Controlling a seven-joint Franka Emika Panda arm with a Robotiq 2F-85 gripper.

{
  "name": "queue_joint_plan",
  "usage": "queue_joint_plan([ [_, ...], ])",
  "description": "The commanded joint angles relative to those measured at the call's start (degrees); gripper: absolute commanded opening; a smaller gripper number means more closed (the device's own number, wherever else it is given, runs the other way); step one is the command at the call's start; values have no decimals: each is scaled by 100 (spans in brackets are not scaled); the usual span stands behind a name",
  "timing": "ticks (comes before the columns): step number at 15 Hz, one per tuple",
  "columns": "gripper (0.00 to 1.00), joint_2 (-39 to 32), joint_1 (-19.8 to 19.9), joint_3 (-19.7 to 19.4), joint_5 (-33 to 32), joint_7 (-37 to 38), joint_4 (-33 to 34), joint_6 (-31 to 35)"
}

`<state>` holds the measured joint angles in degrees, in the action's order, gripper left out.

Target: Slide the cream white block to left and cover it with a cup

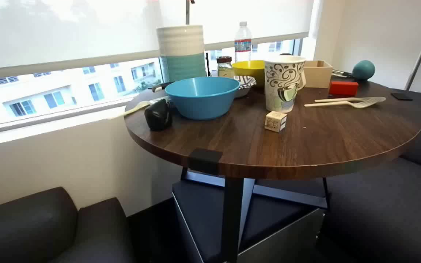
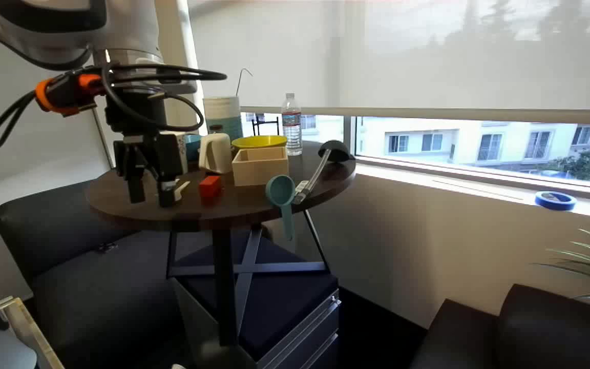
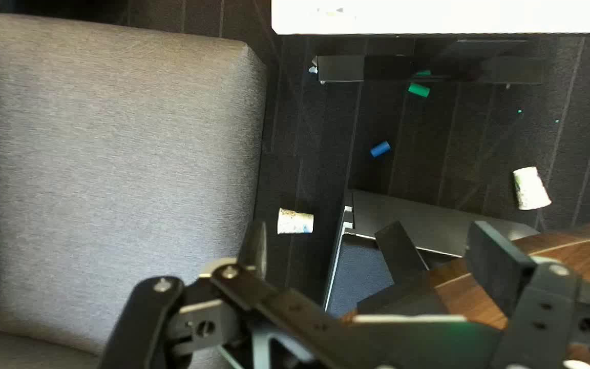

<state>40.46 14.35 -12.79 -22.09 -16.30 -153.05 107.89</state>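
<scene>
Cup, tall, cream-white, with dark green pattern, stands upright on the round brown wooden table. In an exterior view I see, just before it, the small cream-white cubic block; left of the cup stands the wide blue bowl, right of it lies a pale fork. My black claw, fingers wide apart, hides part of this cup in an exterior view.

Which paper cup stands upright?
The cup on the table, behind the cream white block in an exterior view; the wrist view's left floor cup and right floor cup lie on their sides.
</scene>
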Motion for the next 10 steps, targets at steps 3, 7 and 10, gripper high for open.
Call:
queue_joint_plan([
  [3,100,9,-67,-54,-32,34,10,-26],
  [7,100,53,-154,14,21,27,5,-42],
  [10,100,244,-634,324,301,-111,-32,-374],
])
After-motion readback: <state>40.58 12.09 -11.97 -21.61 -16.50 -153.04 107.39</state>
